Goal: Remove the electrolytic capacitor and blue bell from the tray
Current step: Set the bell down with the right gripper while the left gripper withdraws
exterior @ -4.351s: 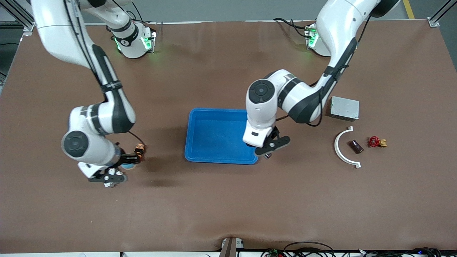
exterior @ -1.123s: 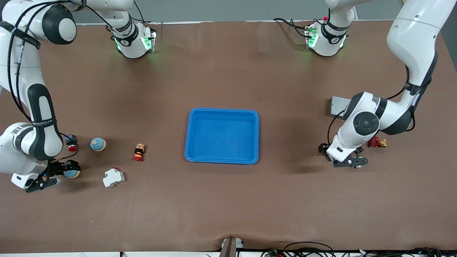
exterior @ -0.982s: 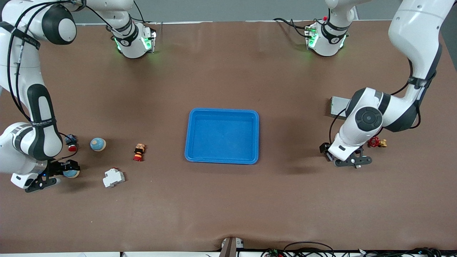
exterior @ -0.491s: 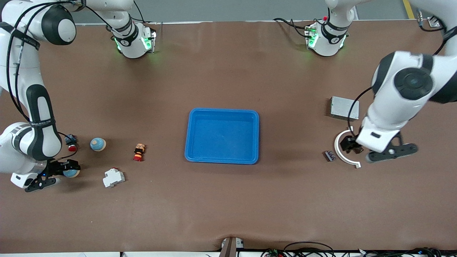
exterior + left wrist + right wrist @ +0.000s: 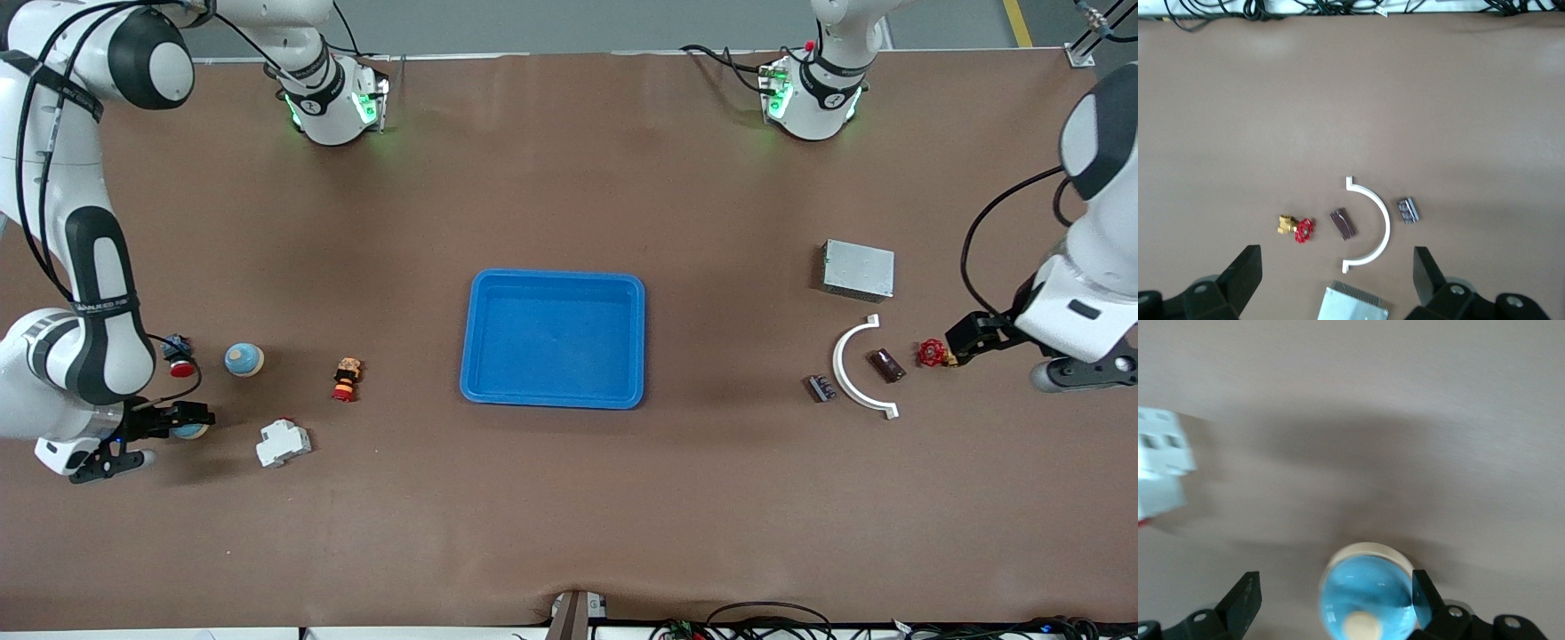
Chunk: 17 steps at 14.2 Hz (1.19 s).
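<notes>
The capacitor (image 5: 821, 388), small, dark and ribbed, lies on the table beside a white arc (image 5: 852, 378). It also shows in the left wrist view (image 5: 1407, 210). My left gripper (image 5: 1013, 354) is open and empty, up in the air over the left arm's end of the table near the red valve; its fingers frame the left wrist view (image 5: 1337, 261). The bell (image 5: 188, 432), a blue dome with a cream knob, sits on the table at the right arm's end. My right gripper (image 5: 160, 437) is open around the bell (image 5: 1368, 597), which lies close to one finger.
A blue tray (image 5: 553, 276) sits mid-table. Near the bell are a second blue bell (image 5: 243, 359), a red button (image 5: 179, 364), an orange switch (image 5: 346, 379) and a white breaker (image 5: 283, 443). A brown block (image 5: 886, 365), the red valve (image 5: 933, 353) and a metal box (image 5: 858, 269) lie by the arc.
My left gripper let go of the capacitor beside the white arc, then rose and swung away toward its end of the table. My right gripper carried the bell toward its end of the table and opened.
</notes>
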Motion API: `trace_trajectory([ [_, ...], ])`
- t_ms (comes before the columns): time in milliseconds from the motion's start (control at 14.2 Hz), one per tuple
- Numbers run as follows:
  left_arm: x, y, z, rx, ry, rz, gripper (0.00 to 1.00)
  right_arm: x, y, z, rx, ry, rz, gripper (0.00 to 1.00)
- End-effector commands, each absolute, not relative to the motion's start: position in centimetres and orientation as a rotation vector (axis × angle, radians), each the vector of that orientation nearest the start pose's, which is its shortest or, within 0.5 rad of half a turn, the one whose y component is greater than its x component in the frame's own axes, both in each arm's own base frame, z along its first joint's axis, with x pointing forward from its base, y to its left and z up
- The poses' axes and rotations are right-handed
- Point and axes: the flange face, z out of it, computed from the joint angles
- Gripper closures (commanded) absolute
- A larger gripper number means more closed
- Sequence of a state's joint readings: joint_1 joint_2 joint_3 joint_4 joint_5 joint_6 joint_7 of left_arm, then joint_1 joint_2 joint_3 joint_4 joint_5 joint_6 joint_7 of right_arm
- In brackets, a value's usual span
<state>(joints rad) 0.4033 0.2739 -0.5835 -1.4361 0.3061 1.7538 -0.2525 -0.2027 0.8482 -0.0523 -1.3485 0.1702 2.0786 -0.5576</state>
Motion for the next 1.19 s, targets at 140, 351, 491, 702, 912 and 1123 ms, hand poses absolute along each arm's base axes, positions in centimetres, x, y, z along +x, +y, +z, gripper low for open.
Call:
trace_trajectory([
  [140, 60.2, -4.2, 62.5, -3.056, -0.061, -0.185, 0.00, 71.8, -8.3, 29.0, -3.120, -0.246, 0.163, 0.00],
  [351, 58.2, -3.7, 64.8, -3.077, 0.009, -0.182, 0.00, 71.5, -5.2, 33.1, -3.136, -0.114, 0.144, 0.00],
  [491, 56.9, -3.9, 65.2, -3.106, -0.004, -0.167, 0.00, 70.9, -4.0, 35.9, -3.135, -0.073, 0.141, 0.00],
  [702, 54.5, -4.3, 65.7, -3.101, 0.020, -0.052, 0.00, 69.3, -1.9, 41.3, -3.131, -0.022, 0.080, 0.00],
  [912, 51.7, -3.9, 65.6, -3.127, 0.001, -0.016, 0.00, 67.5, -0.6, 47.2, -3.141, -0.034, 0.014, 0.00],
  [1123, 50.5, -3.6, 66.2, -3.145, 0.000, -0.021, 0.00, 64.8, -0.4, 52.5, -3.136, -0.042, 0.047, 0.00],
])
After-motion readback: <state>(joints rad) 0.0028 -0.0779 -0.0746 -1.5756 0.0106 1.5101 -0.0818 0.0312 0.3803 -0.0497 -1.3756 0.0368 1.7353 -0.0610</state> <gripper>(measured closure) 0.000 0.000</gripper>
